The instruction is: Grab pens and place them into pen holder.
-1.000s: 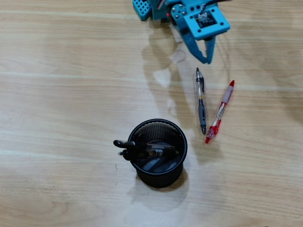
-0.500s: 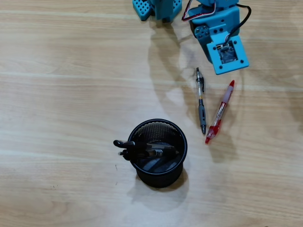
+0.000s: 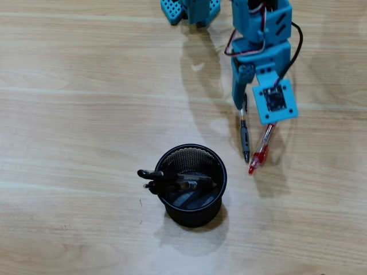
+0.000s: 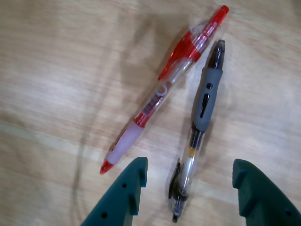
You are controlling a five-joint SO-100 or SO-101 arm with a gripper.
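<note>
Two pens' (image 3: 245, 134) upper ends hide beneath the arm overhead; wide-spread fingers (image 4: 134, 188) straddle the black one.

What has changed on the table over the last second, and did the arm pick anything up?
The blue arm swung down over the two loose pens; its open gripper now straddles the clip end of the grey-grip pen with the clear barrel, gripping nothing yet. That pen, the red pen with the clear barrel and the black mesh pen holder with its pens stayed put.
</note>
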